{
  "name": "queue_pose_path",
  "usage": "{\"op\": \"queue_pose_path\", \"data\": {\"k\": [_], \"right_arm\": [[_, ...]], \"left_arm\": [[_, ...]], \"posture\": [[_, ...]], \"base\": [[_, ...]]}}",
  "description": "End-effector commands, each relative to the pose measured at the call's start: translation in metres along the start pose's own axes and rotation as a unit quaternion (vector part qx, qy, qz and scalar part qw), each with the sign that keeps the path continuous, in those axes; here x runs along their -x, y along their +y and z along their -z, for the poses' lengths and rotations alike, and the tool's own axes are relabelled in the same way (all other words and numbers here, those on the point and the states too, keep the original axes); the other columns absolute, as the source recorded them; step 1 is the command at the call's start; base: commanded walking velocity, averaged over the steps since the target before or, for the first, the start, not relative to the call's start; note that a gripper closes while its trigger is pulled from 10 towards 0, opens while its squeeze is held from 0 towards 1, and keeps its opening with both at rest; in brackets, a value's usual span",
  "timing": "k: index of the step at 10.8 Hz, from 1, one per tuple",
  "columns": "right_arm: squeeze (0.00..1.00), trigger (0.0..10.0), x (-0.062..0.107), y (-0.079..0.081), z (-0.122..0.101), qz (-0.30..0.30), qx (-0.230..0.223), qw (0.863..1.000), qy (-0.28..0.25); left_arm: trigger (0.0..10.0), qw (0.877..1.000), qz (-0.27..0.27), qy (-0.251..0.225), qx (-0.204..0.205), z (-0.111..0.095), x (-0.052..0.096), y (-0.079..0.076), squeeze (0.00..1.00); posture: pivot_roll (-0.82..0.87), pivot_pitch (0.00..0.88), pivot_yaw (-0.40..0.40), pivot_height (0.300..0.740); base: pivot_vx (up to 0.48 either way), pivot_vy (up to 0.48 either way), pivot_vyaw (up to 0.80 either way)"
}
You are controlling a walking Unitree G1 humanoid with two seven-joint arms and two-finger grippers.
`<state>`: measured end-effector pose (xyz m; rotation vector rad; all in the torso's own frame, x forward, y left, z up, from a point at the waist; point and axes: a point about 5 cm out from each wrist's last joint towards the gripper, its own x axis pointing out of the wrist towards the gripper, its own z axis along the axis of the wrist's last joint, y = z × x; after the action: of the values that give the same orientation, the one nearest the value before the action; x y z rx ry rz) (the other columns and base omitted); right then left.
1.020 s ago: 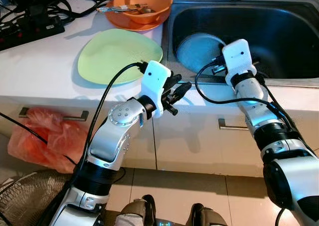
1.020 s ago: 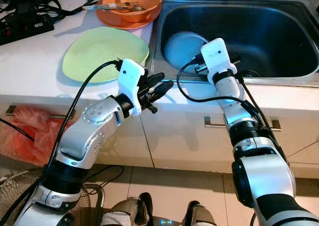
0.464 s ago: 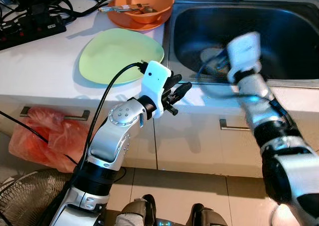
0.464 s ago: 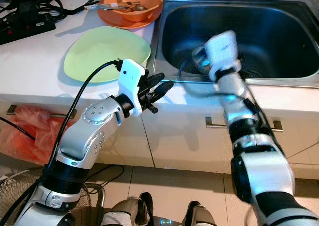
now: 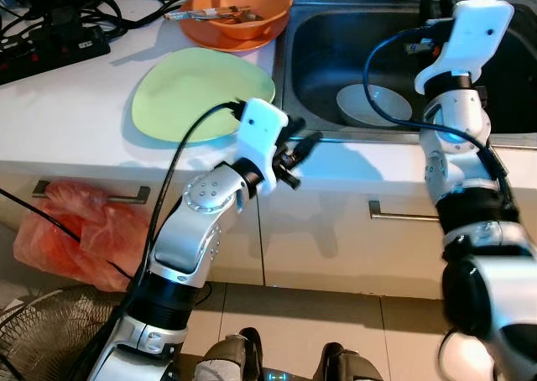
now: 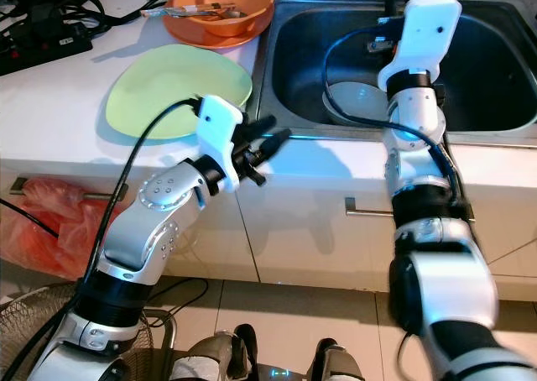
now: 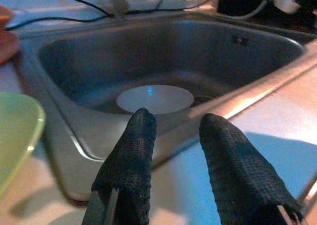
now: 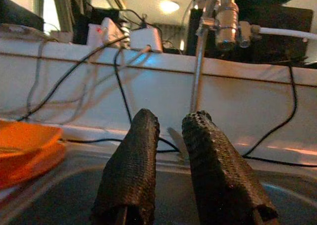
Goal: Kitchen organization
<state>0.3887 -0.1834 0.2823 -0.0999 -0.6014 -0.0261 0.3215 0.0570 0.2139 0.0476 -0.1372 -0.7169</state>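
Note:
A white bowl (image 5: 374, 104) lies on the bottom of the steel sink (image 5: 315, 127); it is also in the left wrist view (image 7: 154, 98). My right gripper (image 5: 430, 7) is raised above the back of the sink, fingers slightly apart and holding nothing, pointing at the tap (image 8: 205, 61). My left gripper (image 5: 302, 142) hovers open over the counter's front edge, just left of the sink, with nothing between its fingers (image 7: 129, 165). A light green plate (image 5: 201, 91) rests on the white counter. Behind it stands an orange bowl (image 5: 241, 7) with utensils inside.
A black power strip and tangled cables (image 5: 50, 41) crowd the counter's back left. A red plastic bag (image 5: 75, 230) hangs by the drawer handle below. A wire fan guard (image 5: 38, 339) lies on the floor at left. Cabinet handle (image 5: 403, 215) sits under the sink.
My right arm has risen out of the sink, from beside the white bowl up toward the tap. The bowl now lies uncovered, further right. The left arm has barely moved.

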Motion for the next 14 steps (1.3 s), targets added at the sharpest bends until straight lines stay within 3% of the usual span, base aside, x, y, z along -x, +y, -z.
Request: {"op": "queue_pose_path", "data": {"k": [1,3,7,9,14], "right_arm": [[0.0,10.0,0.006,0.001,0.0,0.005,-0.023,1.0,0.001],[0.0,10.0,0.032,0.004,-0.003,0.021,-0.067,0.998,-0.002],[0.0,10.0,0.072,0.014,-0.011,0.016,-0.108,0.994,0.006],[0.0,10.0,0.096,0.021,0.002,0.011,-0.124,0.992,0.025],[0.0,10.0,0.106,0.028,0.014,0.01,-0.131,0.99,0.058]], "left_arm": [[10.0,1.0,-0.016,-0.011,-0.004,-0.004,-0.001,0.004,0.0],[10.0,0.998,-0.047,-0.034,-0.004,-0.008,-0.001,0.012,0.0],[10.0,0.997,-0.062,-0.046,0.001,-0.006,-0.001,0.015,0.0],[10.0,0.996,-0.073,-0.056,0.01,-0.004,-0.001,0.015,0.0],[10.0,0.993,-0.097,-0.07,0.006,-0.005,0.0,0.023,0.0]], "posture": [[0.09,0.196,0.068,0.74],[0.08,0.198,0.07,0.74],[0.06,0.196,0.069,0.74],[0.06,0.189,0.072,0.74],[0.06,0.176,0.076,0.74]], "base": [[0.0,0.0,0.0],[0.0,0.0,0.0],[0.0,0.0,0.0],[0.0,0.0,0.0],[0.0,0.0,0.0]]}}
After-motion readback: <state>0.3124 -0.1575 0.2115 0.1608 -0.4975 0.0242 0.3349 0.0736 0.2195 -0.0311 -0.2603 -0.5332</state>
